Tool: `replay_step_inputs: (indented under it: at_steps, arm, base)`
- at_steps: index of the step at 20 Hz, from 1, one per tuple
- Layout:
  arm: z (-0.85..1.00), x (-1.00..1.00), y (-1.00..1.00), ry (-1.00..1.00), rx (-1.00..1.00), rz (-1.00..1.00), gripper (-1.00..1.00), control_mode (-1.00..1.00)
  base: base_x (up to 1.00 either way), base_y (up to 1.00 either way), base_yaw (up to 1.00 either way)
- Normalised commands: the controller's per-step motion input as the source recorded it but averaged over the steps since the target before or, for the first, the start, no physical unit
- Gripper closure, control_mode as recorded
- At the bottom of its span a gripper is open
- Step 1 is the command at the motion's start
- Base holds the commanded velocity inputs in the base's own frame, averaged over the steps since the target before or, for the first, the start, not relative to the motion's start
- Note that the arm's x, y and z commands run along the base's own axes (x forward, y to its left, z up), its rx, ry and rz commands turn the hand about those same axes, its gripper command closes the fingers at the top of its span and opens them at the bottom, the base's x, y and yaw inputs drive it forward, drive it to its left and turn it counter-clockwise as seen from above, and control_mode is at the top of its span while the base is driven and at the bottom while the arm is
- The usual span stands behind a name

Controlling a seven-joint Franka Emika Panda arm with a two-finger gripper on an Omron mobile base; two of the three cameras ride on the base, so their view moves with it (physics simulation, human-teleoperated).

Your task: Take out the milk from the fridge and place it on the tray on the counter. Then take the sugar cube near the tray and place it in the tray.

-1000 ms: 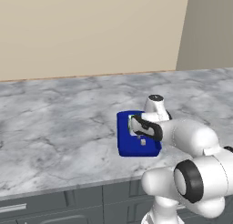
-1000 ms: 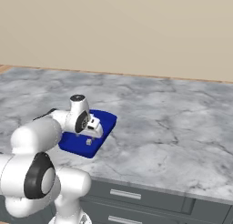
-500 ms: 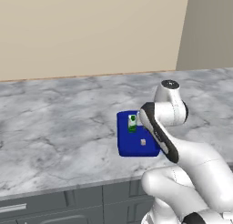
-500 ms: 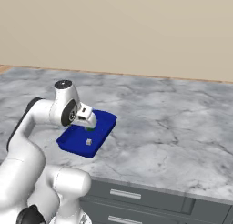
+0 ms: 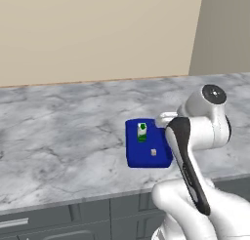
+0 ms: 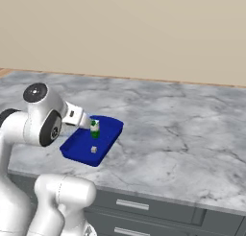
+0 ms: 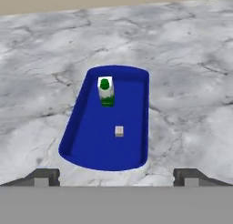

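Having pulled back, the end effector (image 7: 116, 175) leaves tray (image 7: 136, 100) unobstructed.

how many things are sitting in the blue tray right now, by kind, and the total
milk carton: 1
sugar cube: 1
total in the tray: 2

You're in a kitchen: a marble table (image 5: 58, 131) over dark grey cabinet fronts (image 6: 144, 208) with drawer handles, beige wall (image 5: 97, 34) behind.
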Motion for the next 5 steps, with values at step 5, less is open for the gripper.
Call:
replay_step_inputs:
  at_steps: [5]
  arm:
    - [1.0, -0.65, 0.0, -0.14, 0.0, 0.0, -1.0, -1.0]
  base:
    - [0.0, 0.0, 0.0]
